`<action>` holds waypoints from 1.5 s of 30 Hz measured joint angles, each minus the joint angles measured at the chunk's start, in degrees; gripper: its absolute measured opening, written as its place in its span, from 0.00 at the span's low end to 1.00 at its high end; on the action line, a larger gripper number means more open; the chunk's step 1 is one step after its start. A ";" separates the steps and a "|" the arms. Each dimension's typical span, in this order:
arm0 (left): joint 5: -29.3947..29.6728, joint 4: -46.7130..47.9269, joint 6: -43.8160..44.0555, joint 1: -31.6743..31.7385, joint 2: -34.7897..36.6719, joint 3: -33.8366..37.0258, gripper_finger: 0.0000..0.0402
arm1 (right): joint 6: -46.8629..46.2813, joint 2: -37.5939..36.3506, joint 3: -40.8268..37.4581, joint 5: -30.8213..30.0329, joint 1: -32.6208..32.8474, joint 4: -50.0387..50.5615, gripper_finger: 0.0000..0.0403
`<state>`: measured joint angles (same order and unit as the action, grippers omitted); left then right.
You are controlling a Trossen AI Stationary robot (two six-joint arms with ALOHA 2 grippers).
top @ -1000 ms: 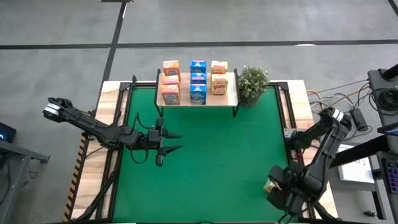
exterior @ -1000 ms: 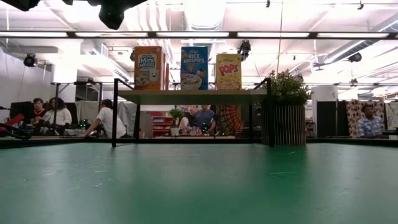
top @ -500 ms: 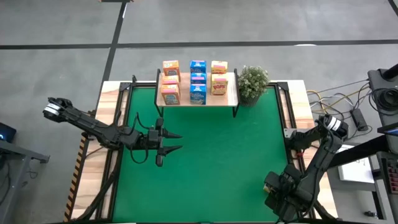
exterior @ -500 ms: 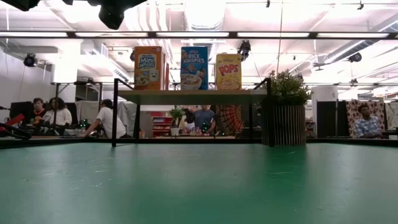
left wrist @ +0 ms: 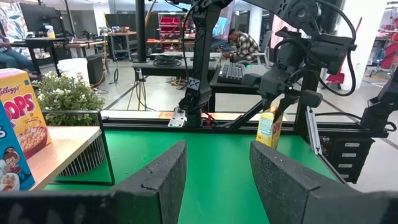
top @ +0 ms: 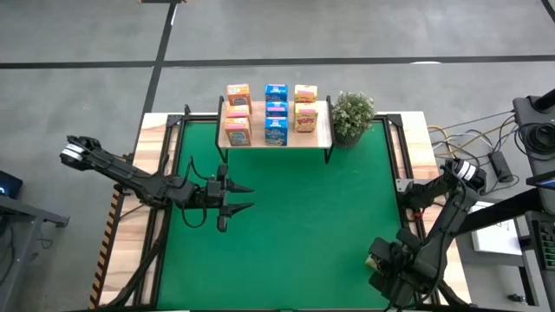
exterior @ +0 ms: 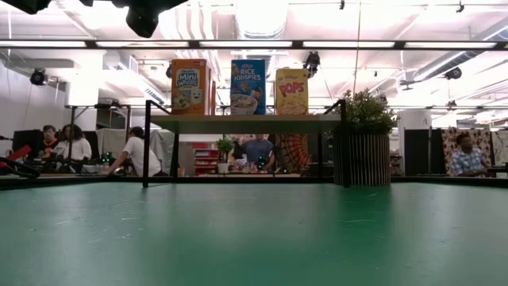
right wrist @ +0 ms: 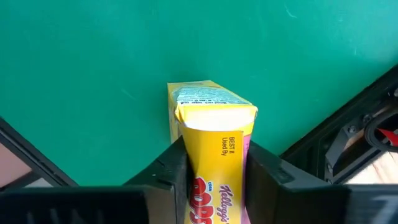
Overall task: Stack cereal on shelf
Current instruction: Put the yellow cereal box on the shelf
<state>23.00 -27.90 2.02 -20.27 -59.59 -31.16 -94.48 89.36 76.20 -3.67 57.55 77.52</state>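
While people sit beyond green mat [exterior: 254, 238], right gripper [right wrist: 211, 165] seemingly clamps yellow cereal box [right wrist: 214, 143], left gripper [top: 236, 198] apart.

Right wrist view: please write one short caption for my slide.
Right fingers closed on a yellow cereal box, above the green mat.

Bright overhead glare, perhaps slight blur

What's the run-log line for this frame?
right pincer: shut on yellow box | left pincer: open, idle over mat | shelf: eight boxes
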 joint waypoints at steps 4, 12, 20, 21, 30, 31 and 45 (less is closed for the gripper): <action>0.00 0.01 0.00 0.00 0.00 0.01 0.40 | 1.10 -0.41 1.57 -3.92 -1.92 -0.09 0.25; 0.01 0.04 -0.53 0.00 0.00 0.00 0.40 | 18.17 -0.57 7.95 -13.92 -13.46 -0.69 0.26; 0.00 0.04 -1.03 -0.01 0.00 0.00 0.40 | 48.72 -0.61 15.41 -15.99 -31.00 -5.47 0.25; 0.01 0.04 -1.05 -0.02 0.00 0.01 0.40 | 52.37 -0.61 16.42 -15.97 -33.08 -5.96 0.25; 0.00 0.04 -1.07 -0.02 0.00 0.00 0.40 | 76.35 -0.41 28.15 -15.96 -48.97 -6.32 0.25; 0.00 0.04 -1.07 -0.02 0.00 0.00 0.40 | 78.17 -0.27 29.24 -15.96 -50.67 -6.30 0.25; 0.00 0.03 -1.56 -0.02 0.00 0.00 0.40 | 100.71 0.83 35.63 -15.77 -66.76 -3.96 0.25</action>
<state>23.00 -27.87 0.46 -20.29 -59.59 -31.16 6.24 90.19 111.83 -19.44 -9.21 73.56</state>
